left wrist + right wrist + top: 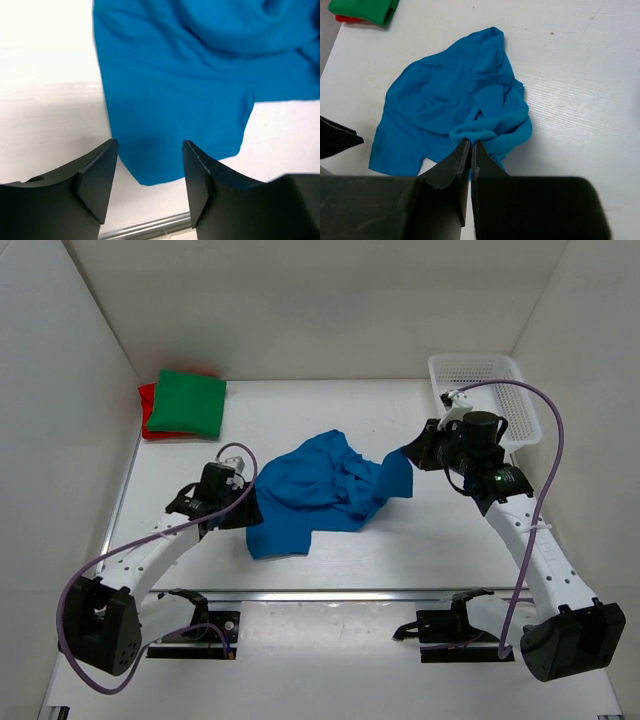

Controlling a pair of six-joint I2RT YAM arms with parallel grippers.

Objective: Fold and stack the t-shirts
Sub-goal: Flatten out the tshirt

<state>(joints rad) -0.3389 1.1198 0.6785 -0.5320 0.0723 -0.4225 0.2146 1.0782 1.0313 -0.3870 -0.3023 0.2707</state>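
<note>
Now | right fingers [454, 172] pinch blue t-shirt [310, 490] edge | left fingers [95, 175] apart

A robotics lab test cell is shown rather than a home. A white table [400, 560] is enclosed on three sides by plain white panels [60, 390]. Two robot arms, the left arm [150, 555] and the right arm [525, 540], are bolted at a metal rail [330, 593] along the near edge, and purple cables [556, 440] are looped loosely from base to wrist. A blue t-shirt [320, 490] and a white mesh basket [480, 370] are laid out on the bare surface under flat, even light.
</note>
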